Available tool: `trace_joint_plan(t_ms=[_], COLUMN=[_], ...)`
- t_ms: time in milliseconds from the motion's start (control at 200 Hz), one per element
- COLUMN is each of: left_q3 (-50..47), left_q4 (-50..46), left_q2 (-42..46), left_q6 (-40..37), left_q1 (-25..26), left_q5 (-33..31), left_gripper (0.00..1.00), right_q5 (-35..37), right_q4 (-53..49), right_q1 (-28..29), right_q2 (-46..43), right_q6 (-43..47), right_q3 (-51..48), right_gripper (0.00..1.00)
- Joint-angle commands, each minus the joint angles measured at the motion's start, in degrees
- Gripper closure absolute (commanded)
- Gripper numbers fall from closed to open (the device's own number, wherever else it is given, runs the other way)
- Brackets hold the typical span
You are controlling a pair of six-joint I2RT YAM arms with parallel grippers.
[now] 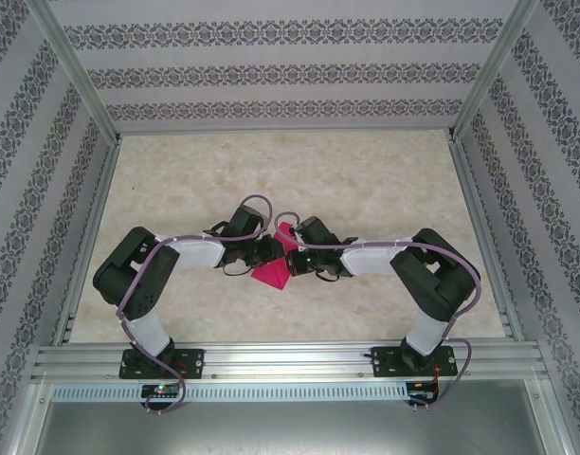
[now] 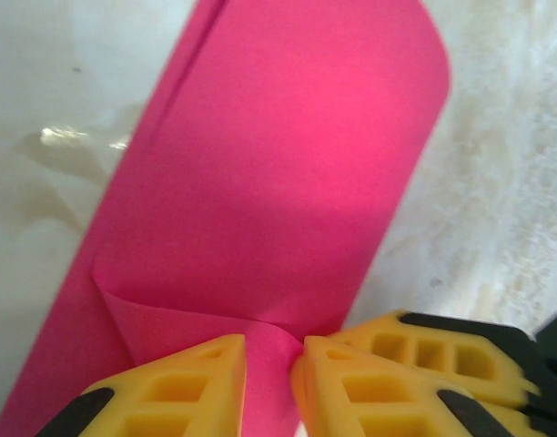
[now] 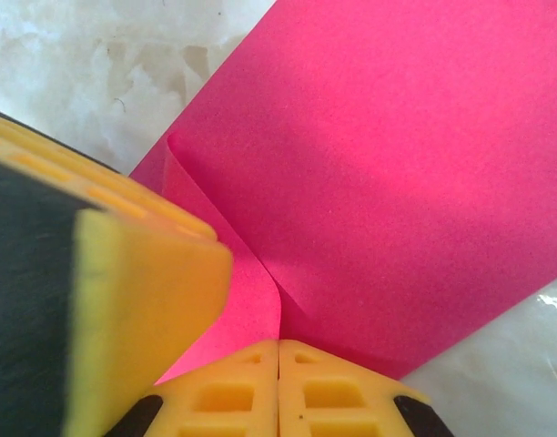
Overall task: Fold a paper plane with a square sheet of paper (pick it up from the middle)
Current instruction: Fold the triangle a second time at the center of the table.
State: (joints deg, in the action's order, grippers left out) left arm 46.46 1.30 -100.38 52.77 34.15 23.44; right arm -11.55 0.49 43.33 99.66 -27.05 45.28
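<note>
Two grippers meet mid-table (image 1: 366, 180) in the top view: left gripper (image 1: 264, 252) at 9 o'clock of the square sheet of paper (image 1: 274, 267), right gripper (image 1: 300, 258) at 3 o'clock. Paper is magenta and already partly folded. On the left wrist cam, the left gripper (image 2: 271, 364) is closing on a raised fold, with the sheet running toward 12 o'clock. On the right wrist cam, the right gripper (image 3: 278, 364) has its fingers pressed together, pinching the paper's crease.

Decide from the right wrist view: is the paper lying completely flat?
No, the paper curls up where the right gripper pinches it.
</note>
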Motion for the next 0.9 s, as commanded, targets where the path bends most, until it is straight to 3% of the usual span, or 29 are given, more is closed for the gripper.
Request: trace_joint_plan(t_ms=[0,235,345,460,614,679,769,894], left_q3=[0.1,-3.9,-4.7,-4.8,-4.7,-4.8,-4.8,-4.4], left_q4=[-0.1,2.3,2.5,2.5,2.7,2.5,3.0,3.4], left_q2=[-2.5,-3.5,-3.2,-3.1,-3.2,-2.9,-3.4,-4.1], left_q6=[-1.8,-1.8,-2.3,-2.7,-2.8,-3.1,-3.0,-3.1], left_q1=[-0.4,-0.3,-0.4,-0.4,-0.2,-0.3,-0.2,-0.2], left_q5=[-2.9,-2.8,-2.9,-2.9,-2.1,-2.4,-2.2,-1.0], left_gripper=[0.76,0.77,0.77,0.77,0.77,0.77,0.77,0.77], right_q5=[-0.4,-0.8,0.8,2.5,-0.2,-1.6,-5.3,-4.6], right_q4=[-2.0,-2.7,-4.4,-4.8,3.4,7.6,12.3,14.2], right_q1=[-0.5,-0.6,-0.8,-0.7,0.1,1.1,3.2,6.1], right_q2=[2.6,0.5,-4.4,-11.3,-16.4,-17.8,-15.6,-10.8], right_q6=[-0.2,-1.8,-3.2,-5.5,-12.8,-16.0,-19.7,-23.6], right_q3=[-0.2,0.9,1.3,-0.5,-8.1,-10.5,-10.2,-8.0], right_gripper=[0.93,0.84,0.72,0.69,0.75,0.82,0.89,0.92])
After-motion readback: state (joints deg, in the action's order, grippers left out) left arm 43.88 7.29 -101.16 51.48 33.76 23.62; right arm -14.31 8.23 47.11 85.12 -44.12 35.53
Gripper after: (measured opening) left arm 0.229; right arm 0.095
